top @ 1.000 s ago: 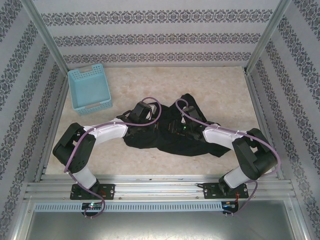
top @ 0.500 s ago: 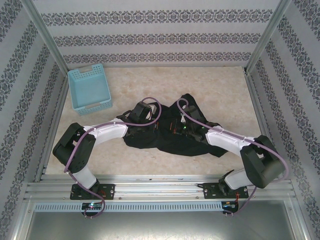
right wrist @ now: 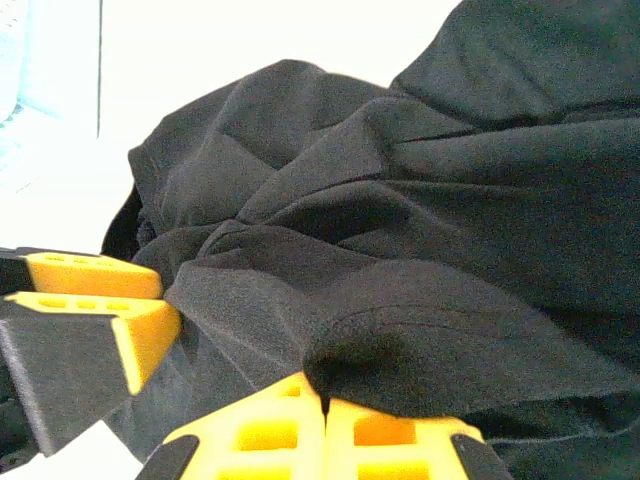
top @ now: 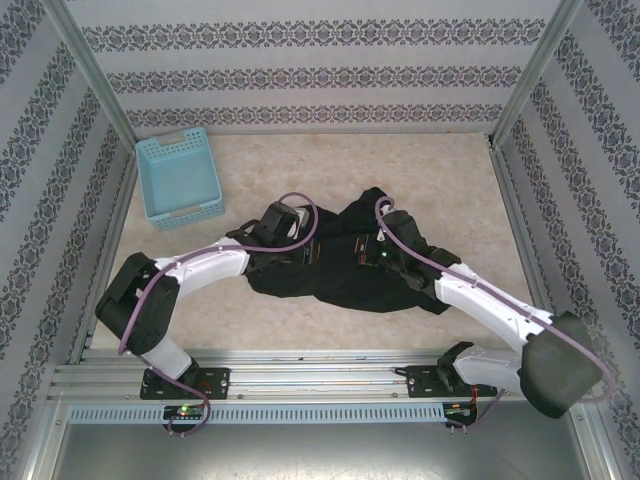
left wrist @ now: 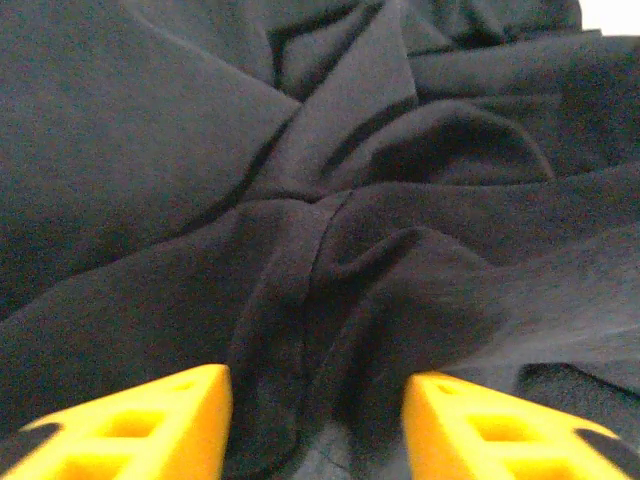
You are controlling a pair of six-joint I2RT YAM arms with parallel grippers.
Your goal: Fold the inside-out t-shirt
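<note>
The inside-out t-shirt [top: 345,275] lies in a crumpled black heap right under both of my claws, bunched in thick folds with nothing flat yet. My right gripper [right wrist: 325,425] is clenched on it: the two yellow fingers meet, and a rolled fold of fabric is tucked into the seam between them. My left gripper [left wrist: 315,430] is released, its yellow fingers [left wrist: 140,420] standing apart, with a ridge of cloth running up the gap between them. From the right wrist camera I can see the left claw's fingers just off to the left, close against the same heap.

Around the claws, the cloth sits near the middle of a pale, marbled beige tabletop [top: 450,180], with bare surface past the claws on the far side and to both flanks. Beyond the left claw and well off to its left, a light blue plastic basket [top: 178,180] rests by the far-left corner, apart from the shirt. Patterned wallpaper [top: 320,70] with dark floral bands closes in three sides, held by aluminium posts [top: 90,70]. Behind the claws, a metal rail [top: 320,380] carries both arm bases.
</note>
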